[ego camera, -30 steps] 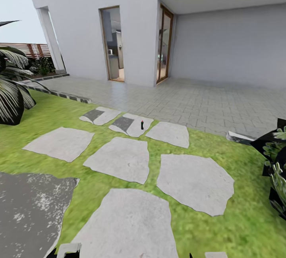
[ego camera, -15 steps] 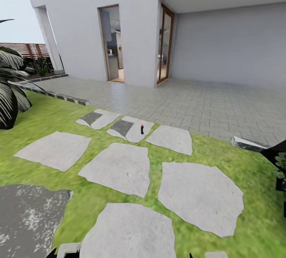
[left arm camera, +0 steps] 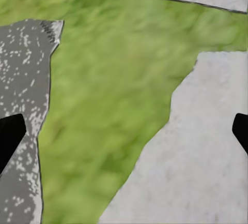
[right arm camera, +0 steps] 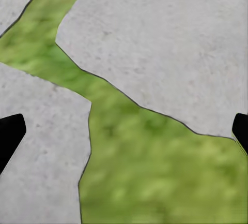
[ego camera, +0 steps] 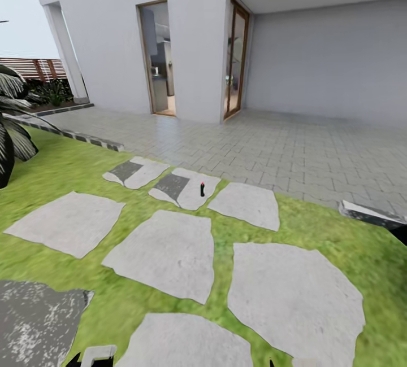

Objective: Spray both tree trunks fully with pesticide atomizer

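The pesticide atomizer (ego camera: 202, 188) is a small dark bottle with a red top. It stands upright on a pale stepping stone (ego camera: 189, 187) in the garden lawn (ego camera: 68, 164), some way ahead of me. In the left wrist view my left gripper (left arm camera: 124, 136) hangs open over grass and stone, with one black fingertip at each side edge. My right gripper (right arm camera: 124, 136) is also open, above a grass seam between two stones. Nothing is held by either. The two thick-trunked trees are out of view.
Several flat stepping stones (ego camera: 164, 251) cross the grass towards a grey paved patio (ego camera: 271, 147) and a white house with an open doorway (ego camera: 157, 56). A palm (ego camera: 11, 130) stands at the left and a slatted wooden fence (ego camera: 28, 66) lies far behind it. A dark speckled slab (ego camera: 34, 322) lies at the near left.
The whole view has shifted as I rolled forward: stones and atomizer sit nearer and lower in the picture. The palm has slid leftwards and the dark plant at the right edge has almost left the view.
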### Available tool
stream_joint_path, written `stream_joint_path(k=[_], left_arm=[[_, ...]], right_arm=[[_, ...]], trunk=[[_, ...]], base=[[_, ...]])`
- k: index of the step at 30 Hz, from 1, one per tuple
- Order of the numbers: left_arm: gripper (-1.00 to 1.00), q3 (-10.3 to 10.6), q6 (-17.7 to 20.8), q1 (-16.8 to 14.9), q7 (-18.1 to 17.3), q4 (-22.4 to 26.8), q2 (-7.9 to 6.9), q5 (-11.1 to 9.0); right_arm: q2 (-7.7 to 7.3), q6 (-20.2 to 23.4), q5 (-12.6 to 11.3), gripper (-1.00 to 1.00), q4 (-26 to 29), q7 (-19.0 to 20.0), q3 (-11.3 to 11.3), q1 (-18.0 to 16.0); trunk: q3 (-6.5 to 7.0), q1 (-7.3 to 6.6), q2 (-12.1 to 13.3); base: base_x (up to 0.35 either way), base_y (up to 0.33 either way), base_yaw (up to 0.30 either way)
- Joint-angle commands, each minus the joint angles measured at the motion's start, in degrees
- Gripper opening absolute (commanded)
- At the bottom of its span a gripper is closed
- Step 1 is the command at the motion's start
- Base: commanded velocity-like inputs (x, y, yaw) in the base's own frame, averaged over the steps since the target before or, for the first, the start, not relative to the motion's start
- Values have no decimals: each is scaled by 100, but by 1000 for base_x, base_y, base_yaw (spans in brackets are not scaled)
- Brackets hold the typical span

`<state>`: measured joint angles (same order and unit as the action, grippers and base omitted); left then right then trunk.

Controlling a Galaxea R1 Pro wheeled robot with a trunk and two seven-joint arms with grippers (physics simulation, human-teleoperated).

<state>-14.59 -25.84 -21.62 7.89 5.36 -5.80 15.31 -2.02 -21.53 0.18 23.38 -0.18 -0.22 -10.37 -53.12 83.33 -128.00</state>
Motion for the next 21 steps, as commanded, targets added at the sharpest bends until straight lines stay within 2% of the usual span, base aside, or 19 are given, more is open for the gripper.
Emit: stream_joint_path(k=[1, 21], left_arm=[[100, 0, 1, 0, 1, 0, 0, 1], [100, 0, 0, 0, -1, 0, 0, 7]], right_arm=[[0, 0, 0, 100, 0, 0, 2, 0], [0, -9, -9, 100, 17, -8, -14, 0]], trunk=[[0, 0, 0], [0, 0, 0]], base=[[338, 0, 0], [338, 0, 0]])
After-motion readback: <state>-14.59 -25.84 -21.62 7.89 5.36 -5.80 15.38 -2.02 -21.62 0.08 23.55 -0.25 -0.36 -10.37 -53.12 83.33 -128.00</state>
